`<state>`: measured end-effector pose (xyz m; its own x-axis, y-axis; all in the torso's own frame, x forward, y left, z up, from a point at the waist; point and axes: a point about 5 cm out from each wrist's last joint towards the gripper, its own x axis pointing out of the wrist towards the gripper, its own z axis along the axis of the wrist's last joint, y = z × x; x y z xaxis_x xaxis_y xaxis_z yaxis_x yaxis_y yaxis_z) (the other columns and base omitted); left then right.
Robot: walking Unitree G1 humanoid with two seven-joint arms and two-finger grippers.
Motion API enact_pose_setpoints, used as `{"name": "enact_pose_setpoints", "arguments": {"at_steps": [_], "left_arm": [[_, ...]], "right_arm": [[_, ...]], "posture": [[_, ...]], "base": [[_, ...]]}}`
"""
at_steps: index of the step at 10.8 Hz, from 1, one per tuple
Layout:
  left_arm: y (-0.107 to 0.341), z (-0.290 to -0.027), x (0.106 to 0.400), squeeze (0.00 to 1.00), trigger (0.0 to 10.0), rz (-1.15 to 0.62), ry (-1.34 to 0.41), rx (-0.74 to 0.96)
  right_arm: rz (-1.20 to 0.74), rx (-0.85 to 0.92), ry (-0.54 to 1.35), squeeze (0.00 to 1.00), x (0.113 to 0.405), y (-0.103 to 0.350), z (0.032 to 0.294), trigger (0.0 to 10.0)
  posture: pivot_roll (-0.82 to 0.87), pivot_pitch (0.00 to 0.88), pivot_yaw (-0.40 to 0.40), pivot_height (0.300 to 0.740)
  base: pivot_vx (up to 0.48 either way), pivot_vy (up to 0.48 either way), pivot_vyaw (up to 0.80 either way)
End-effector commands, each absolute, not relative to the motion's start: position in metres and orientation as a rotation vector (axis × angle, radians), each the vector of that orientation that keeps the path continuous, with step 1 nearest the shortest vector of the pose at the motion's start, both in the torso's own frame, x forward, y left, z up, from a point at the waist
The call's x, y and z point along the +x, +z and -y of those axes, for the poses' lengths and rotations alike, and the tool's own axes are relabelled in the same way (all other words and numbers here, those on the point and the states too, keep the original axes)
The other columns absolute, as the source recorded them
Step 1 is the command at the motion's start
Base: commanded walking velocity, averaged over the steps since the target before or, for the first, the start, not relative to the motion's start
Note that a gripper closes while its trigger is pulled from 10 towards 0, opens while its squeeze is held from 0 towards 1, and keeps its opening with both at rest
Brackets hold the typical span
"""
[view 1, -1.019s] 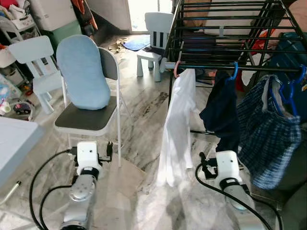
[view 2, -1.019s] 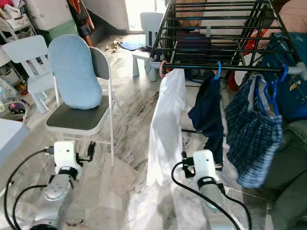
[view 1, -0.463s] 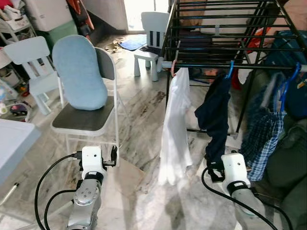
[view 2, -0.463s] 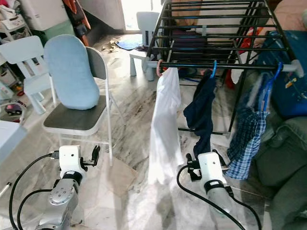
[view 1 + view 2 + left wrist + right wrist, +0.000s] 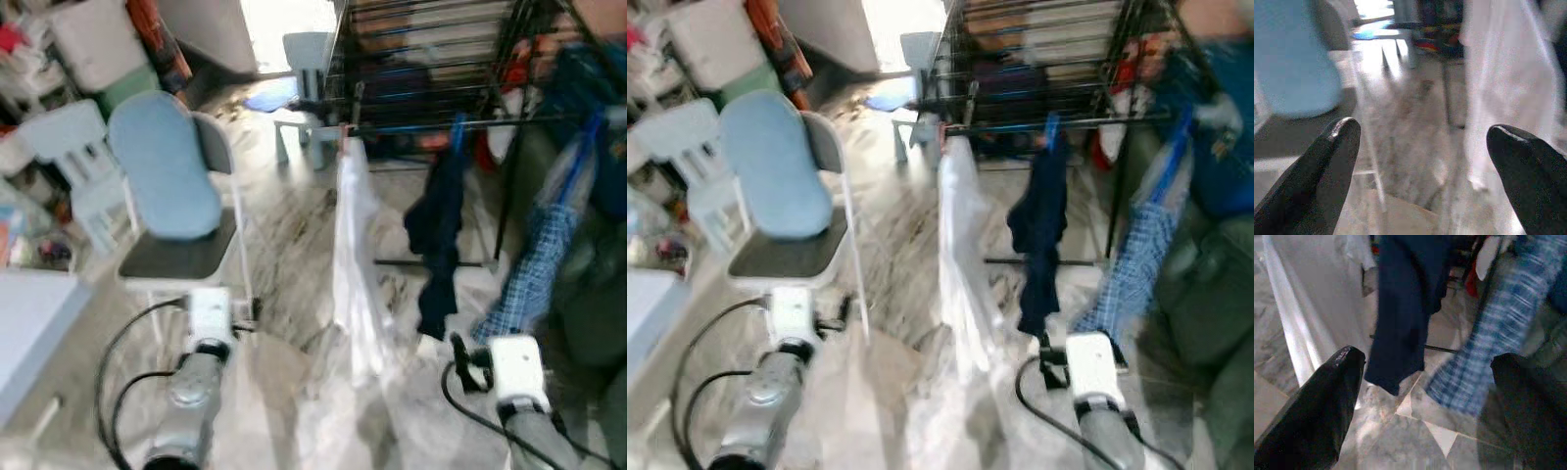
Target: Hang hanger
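**Garments hang on the rack; our view swings and blurs**

We see three garments hanging from the front rail point(image 5: 411, 125) of a black drying rack point(image 5: 431, 49). A white shirt point(image 5: 355, 255) hangs nearest the rail's left end, a navy garment point(image 5: 438, 230) on a blue hanger point(image 5: 458, 127) sits in the middle, and a blue plaid shirt point(image 5: 534, 269) hangs at the right. The plaid shirt now looks narrow and edge-on, where a second ago it spread wide, so it appears to have swung on its hook. The hanger tops are too blurred for us to tell how firmly they sit.

Both our grippers are well above the floor and empty. The left gripper point(image 5: 1422, 147) has its fingers point(image 5: 1327, 161) spread wide, facing the floor between a folding chair point(image 5: 181, 196) and the white shirt. The right gripper point(image 5: 1435, 396) is also spread apart, pointing at the lower ends of the navy garment and plaid shirt, touching neither.

The whole picture has shifted and gone soft compared with half a second ago, which means our head is moving, not the furniture. We judge the hanging is probably finished and we are turning or stepping off. A pale child's chair point(image 5: 306, 83) stands beyond the rack, on the marble floor point(image 5: 284, 225).
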<state>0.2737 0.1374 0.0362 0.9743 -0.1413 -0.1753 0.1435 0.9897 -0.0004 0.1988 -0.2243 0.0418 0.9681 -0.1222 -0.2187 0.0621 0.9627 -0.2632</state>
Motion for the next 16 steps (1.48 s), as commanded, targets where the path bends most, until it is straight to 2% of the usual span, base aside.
{"name": "enact_pose_setpoints", "arguments": {"at_steps": [1, 5, 10, 13, 14, 16], "left_arm": [[0.031, -0.143, 0.269, 0.00, 10.0, -0.206, -0.146, 0.025], [0.028, -0.140, 0.272, 0.00, 10.0, -0.203, -0.078, -0.008], [0.025, -0.167, 0.267, 0.00, 10.0, -0.202, 0.036, -0.002], [0.030, -0.191, 0.268, 0.00, 10.0, -0.175, 0.101, 0.034], [0.031, -0.198, 0.266, 0.00, 10.0, -0.175, 0.135, 0.024], [0.033, -0.199, 0.266, 0.00, 10.0, -0.162, 0.148, 0.029]], "right_arm": [[-0.209, -0.234, -0.070, 0.00, 0.195, 0.050, 0.218, 10.0], [-0.161, -0.266, 0.002, 0.00, 0.219, 0.063, 0.221, 10.0], [-0.115, -0.273, 0.156, 0.00, 0.253, 0.073, 0.187, 10.0], [-0.131, -0.280, 0.285, 0.00, 0.257, 0.062, 0.157, 10.0], [-0.115, -0.280, 0.301, 0.00, 0.259, 0.067, 0.153, 10.0], [-0.133, -0.273, 0.240, 0.00, 0.263, 0.061, 0.163, 10.0]], "posture": [[-0.34, 0.000, 0.243, 0.740], [-0.32, 0.000, 0.180, 0.740], [-0.23, 0.000, 0.111, 0.740], [-0.17, 0.000, 0.056, 0.740], [-0.17, 0.000, 0.053, 0.740], [-0.14, 0.000, 0.053, 0.740]], "base": [[0.000, 0.000, 0.00], [0.000, 0.000, 0.00], [0.000, 0.000, 0.00], [0.000, 0.000, 0.00], [0.000, 0.000, 0.00], [0.000, 0.000, 0.00]]}}
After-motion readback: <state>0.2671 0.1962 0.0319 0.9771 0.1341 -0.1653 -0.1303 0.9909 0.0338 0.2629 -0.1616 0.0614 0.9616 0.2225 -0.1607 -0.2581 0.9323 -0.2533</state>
